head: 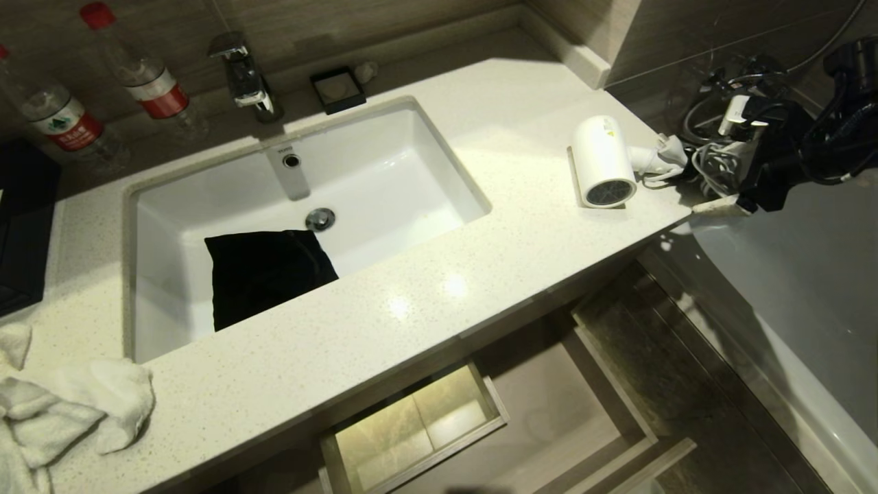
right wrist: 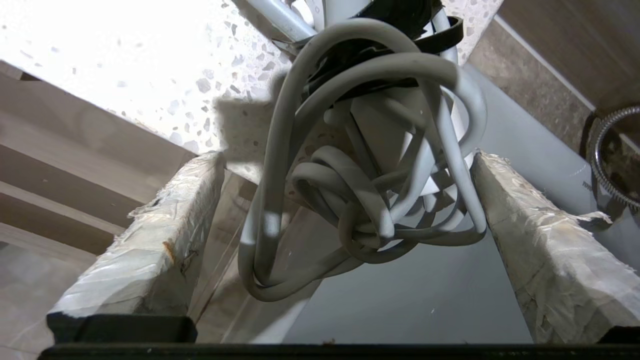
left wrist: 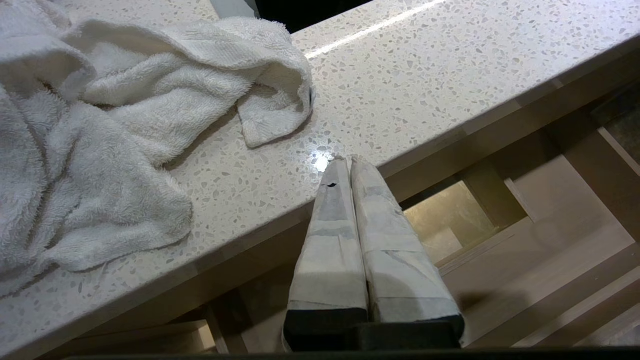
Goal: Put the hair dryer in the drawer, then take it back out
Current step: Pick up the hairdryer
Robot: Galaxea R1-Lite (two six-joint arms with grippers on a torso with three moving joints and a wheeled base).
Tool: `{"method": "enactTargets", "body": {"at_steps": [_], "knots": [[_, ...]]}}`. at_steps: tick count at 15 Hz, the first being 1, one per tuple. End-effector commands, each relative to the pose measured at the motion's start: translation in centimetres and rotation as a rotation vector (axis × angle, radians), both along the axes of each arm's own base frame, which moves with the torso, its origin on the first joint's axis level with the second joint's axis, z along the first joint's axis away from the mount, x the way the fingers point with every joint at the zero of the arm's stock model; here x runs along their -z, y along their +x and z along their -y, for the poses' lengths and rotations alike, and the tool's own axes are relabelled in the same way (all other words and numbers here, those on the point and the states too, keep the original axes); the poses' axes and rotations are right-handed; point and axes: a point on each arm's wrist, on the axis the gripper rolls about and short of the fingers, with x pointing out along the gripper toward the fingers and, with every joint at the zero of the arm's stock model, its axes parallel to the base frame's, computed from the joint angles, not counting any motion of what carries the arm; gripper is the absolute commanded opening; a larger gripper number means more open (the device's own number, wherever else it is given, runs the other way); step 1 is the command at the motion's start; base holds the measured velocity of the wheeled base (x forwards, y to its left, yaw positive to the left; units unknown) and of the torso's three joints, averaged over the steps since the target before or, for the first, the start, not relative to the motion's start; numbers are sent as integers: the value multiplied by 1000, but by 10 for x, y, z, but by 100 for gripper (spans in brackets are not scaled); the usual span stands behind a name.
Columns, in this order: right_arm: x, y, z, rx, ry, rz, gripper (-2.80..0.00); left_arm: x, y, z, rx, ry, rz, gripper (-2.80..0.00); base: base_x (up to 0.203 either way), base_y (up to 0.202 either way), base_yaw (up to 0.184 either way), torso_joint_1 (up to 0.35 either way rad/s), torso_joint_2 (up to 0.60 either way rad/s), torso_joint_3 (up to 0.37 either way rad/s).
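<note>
Speckled countertop [head: 439,302], white hair dryer [head: 603,161] near right edge, white towel [head: 68,405] at left

We are in a bathroom; a white sink [head: 384,178] sits in a speckled counter [head: 439,288]; behind it a tap [head: 243,75]; beside it towels [head: 62,405]; a bathtub [head: 802,288] right.

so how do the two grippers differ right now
The left gripper has its fingers pressed together, empty, by the counter edge near the towel. The right gripper has its fingers spread wide on either side of the hair dryer's bundled cord, not closed on it. Both have pale wrapped fingers.
</note>
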Motion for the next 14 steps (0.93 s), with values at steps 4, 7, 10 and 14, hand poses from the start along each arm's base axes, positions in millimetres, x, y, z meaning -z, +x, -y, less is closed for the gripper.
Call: {"method": "enactTargets", "body": {"at_steps": [4, 7, 10, 14], "knots": [[-2, 0, -21, 28, 8, -12, 0, 0, 0, 0, 0, 0, 0, -280, 0, 0, 0, 0, 0, 0], [-5, 0, -33, 37, 15, -10, 0, 0, 0, 0, 0, 0, 0, -280, 0, 0, 0, 0, 0, 0], [-5, -1, -39, 39, 6, -16, 0, 0, 0, 0, 0, 0, 0, -280, 0, 0, 0, 0, 0, 0], [-3, 3, -39, 50, -2, -14, 0, 0, 0, 0, 0, 0, 0, -280, 0, 0, 0, 0, 0, 0]]}}
